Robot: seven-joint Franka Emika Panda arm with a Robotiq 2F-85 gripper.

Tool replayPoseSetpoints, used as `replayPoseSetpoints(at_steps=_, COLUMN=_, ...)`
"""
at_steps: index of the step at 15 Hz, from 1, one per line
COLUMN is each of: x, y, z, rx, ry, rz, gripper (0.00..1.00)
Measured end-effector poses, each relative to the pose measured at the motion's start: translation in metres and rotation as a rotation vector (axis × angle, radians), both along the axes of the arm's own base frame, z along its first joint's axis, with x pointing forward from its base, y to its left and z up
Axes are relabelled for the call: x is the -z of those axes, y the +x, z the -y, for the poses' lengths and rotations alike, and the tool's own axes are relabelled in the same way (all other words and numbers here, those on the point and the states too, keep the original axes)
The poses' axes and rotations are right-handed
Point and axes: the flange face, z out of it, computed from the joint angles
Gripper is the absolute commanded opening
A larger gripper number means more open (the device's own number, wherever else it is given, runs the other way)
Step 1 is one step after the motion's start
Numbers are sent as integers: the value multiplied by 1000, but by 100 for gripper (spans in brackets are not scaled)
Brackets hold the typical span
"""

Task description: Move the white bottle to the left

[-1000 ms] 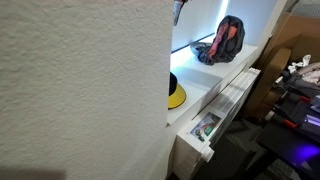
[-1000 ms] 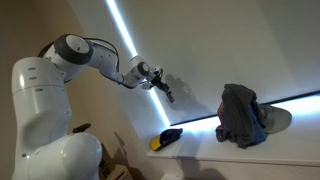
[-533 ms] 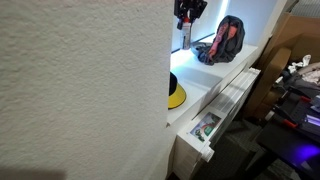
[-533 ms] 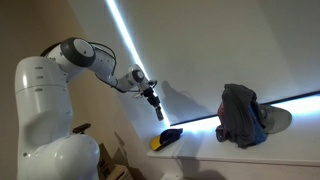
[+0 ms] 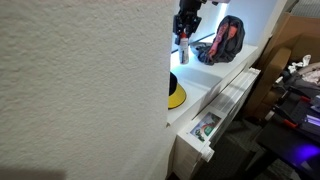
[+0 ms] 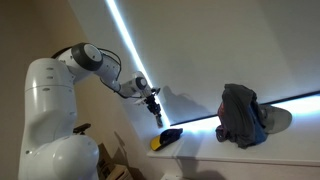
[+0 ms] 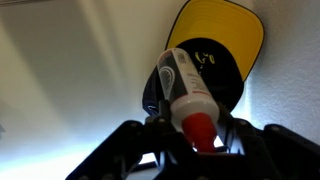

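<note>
Gripper (image 5: 185, 37) pinches the white bottle (image 7: 187, 88), red cap at 6 o'clock in the wrist view, black-and-yellow baseball cap at 12. The bottle hangs above the white shelf (image 6: 255, 158). A bag (image 6: 243, 114) rests at 3 o'clock of it. Pale wall (image 6: 235, 45), bright light strip (image 6: 124, 38).

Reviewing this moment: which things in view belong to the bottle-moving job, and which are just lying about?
Part of the job:
- white bottle, reddish cap, held off the surface
- gripper, closed on the bottle
- black-and-yellow baseball cap, where the bottle is headed

Just lying about:
- red-and-black bag, on the shelf
</note>
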Motion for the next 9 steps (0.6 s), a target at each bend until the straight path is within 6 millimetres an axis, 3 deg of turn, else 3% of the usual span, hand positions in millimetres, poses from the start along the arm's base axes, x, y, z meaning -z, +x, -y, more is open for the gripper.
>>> replayPoseSetpoints(at_steps=6, x=16, y=14, z=-14, rx=-42, ry=200, rz=104, gripper=21)
replayPoseSetpoints(at_steps=8, x=24, y=15, z=-19, rx=-50, ry=250, rz=143, gripper=46)
replayPoseSetpoints(at_steps=9, x=28, y=15, z=-22, rx=-48, ry=264, rz=159, gripper=46)
